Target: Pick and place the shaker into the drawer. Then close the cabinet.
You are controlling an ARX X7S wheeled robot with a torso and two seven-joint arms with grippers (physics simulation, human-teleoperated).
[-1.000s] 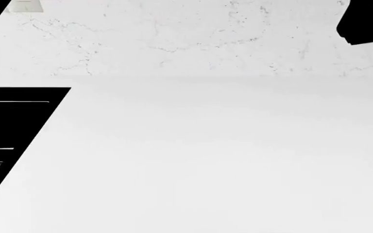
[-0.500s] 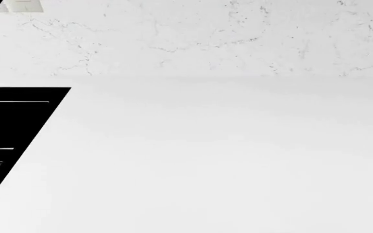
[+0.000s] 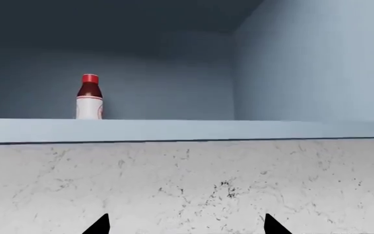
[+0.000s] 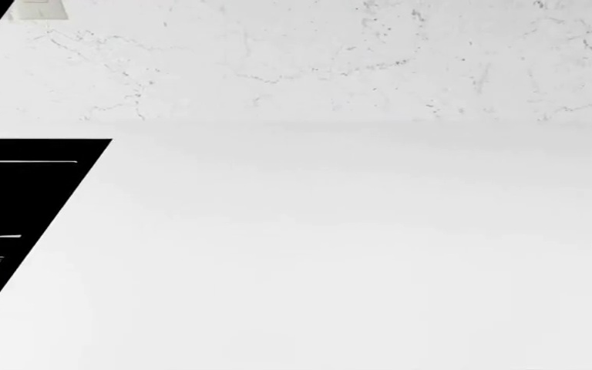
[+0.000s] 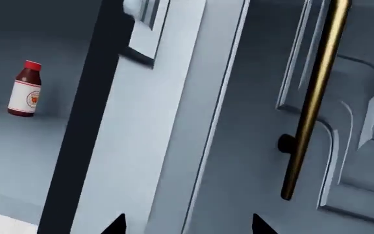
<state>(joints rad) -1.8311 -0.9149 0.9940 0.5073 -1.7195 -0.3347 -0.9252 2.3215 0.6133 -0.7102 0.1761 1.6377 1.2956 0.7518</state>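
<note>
Left wrist view: our left claw (image 3: 183,225) is spread and empty, and the red-capped shaker (image 3: 89,97) stands upright on a blue-grey cabinet shelf (image 3: 239,130). The right claw (image 5: 185,225), also spread, faces a brass bar handle (image 5: 311,97); we risk clipping that door. No drawer shows; the white counter (image 4: 358,254) meets a marble backsplash (image 4: 296,62).

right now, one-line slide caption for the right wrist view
Open end effector faces a pale blue-grey cabinet door with a brass bar handle; a red-capped bottle stands inside.
</note>
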